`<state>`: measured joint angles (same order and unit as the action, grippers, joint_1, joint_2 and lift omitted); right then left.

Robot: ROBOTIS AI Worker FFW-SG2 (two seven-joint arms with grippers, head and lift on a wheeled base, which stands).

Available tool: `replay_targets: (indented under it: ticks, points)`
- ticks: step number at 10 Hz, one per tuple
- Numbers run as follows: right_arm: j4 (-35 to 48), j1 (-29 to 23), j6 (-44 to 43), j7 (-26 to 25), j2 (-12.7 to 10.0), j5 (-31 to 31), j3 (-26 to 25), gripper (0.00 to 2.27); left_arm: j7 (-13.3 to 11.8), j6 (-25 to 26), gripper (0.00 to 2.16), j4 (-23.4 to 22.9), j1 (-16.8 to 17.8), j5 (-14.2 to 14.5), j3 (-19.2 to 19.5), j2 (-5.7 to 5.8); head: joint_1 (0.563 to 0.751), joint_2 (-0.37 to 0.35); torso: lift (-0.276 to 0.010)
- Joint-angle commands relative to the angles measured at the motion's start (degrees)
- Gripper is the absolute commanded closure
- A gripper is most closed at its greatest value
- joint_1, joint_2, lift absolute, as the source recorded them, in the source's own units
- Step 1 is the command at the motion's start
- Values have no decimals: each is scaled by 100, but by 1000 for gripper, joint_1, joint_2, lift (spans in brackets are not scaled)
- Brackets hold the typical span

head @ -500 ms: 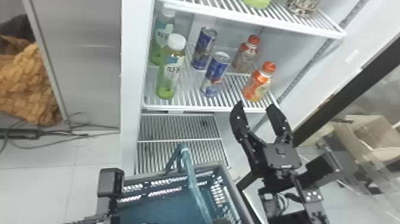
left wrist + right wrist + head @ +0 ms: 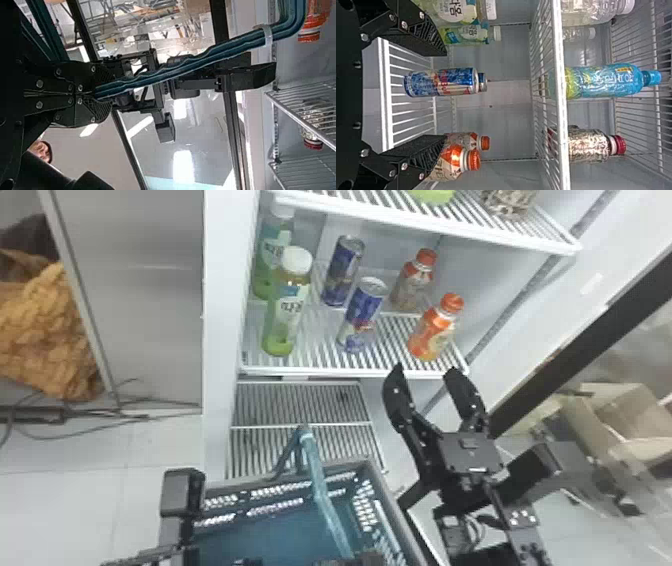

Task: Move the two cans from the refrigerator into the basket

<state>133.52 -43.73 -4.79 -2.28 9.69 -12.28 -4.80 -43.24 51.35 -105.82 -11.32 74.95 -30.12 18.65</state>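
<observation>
Two blue cans stand upright on the middle shelf, a front can (image 2: pixel 367 307) and a rear can (image 2: pixel 342 270). In front of and below that shelf, to the right of the cans, my right gripper (image 2: pixel 425 371) is open. In the right wrist view, the front can (image 2: pixel 440 82) lies between the finger directions of the right gripper (image 2: pixel 445 95), beyond the tips, partly covering the rear can (image 2: pixel 482 82). My left gripper (image 2: pixel 357 559) is at the bottom edge by the basket (image 2: pixel 395 510). In the left wrist view, the left gripper (image 2: pixel 96 94) is shut on the basket handle (image 2: pixel 190 59).
Green bottles (image 2: pixel 287 315) stand left of the cans, orange-capped bottles (image 2: pixel 435 327) to their right. An upper shelf edge (image 2: pixel 430 221) spans above. The refrigerator's side wall (image 2: pixel 220 340) rises on the left; a cardboard box (image 2: pixel 620 415) is at the right.
My right gripper has shifted very slightly left, still open. The cans look unmoved; the basket has shifted very slightly left.
</observation>
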Motion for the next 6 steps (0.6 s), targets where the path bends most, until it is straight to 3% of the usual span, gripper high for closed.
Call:
replay_targets:
  ticks: [1, 6]
  points:
    - [-28, 14, 1, 0, 7, 28, -11, 297, 0, -3, 1181, 0, -7, 0, 7, -2, 695, -350, -276]
    - [-310, 422, 1, 158, -2, 63, -80, 282, 0, -3, 1179, 0, -35, 12, 53, -11, 695, -350, -276]
